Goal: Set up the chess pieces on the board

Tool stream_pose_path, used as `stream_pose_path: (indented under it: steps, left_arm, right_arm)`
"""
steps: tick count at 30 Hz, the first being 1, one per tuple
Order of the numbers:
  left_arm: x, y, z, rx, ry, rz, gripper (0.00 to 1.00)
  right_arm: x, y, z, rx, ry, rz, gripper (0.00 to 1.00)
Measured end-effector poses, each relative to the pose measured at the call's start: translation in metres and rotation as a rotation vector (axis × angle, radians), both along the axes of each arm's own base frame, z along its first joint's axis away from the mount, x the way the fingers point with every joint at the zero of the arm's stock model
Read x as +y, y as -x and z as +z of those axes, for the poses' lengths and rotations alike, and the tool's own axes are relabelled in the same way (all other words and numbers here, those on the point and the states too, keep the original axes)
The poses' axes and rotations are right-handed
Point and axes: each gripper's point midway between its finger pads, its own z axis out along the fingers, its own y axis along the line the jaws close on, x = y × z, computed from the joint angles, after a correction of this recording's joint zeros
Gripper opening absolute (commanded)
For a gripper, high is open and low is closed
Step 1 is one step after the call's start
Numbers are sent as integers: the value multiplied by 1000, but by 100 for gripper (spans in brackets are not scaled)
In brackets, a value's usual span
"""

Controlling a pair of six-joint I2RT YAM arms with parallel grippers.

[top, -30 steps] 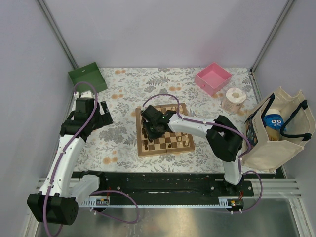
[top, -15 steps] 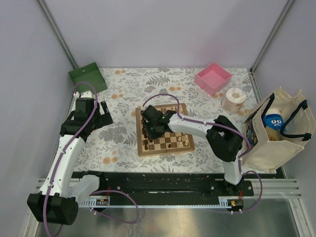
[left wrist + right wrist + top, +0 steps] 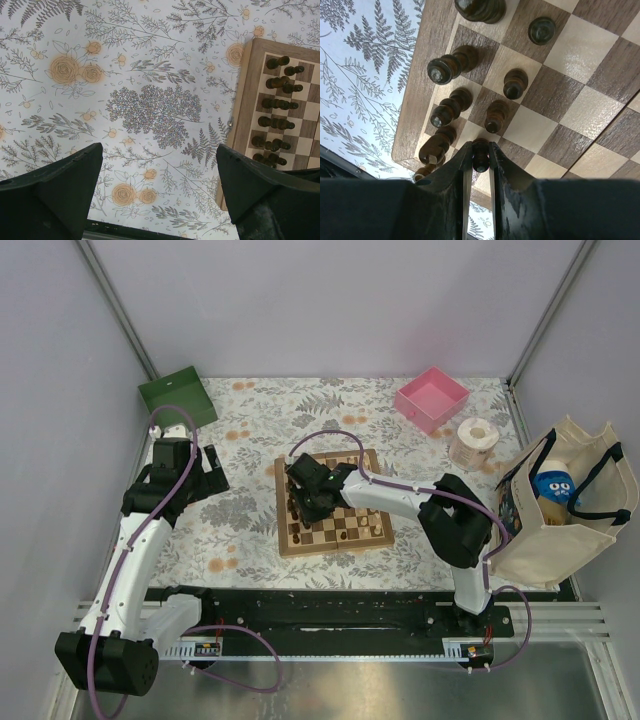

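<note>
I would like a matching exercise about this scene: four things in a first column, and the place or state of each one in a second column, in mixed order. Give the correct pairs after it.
Column one:
1. left gripper
2. right gripper
3. green box
4. pink box

Column two:
a. at the far side of the cloth, to the right
b. open, above the flowered cloth
c. part open around a dark chess piece
d. at the far left corner of the cloth

Pairs: 1-b; 2-c; 3-d; 4-a
</note>
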Motion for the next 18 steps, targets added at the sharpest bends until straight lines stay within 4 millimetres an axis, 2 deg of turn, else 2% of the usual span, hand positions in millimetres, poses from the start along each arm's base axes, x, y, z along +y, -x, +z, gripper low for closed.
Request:
stream_pose_path:
  steps: [8, 18]
  left_arm:
    - [0, 0, 0, 0, 0, -1, 99]
    - [0, 0, 0, 0, 0, 0, 99]
  right_arm:
    - [-3, 2, -1, 5, 11, 4, 27]
    - [-3, 2, 0, 5, 12, 4, 36]
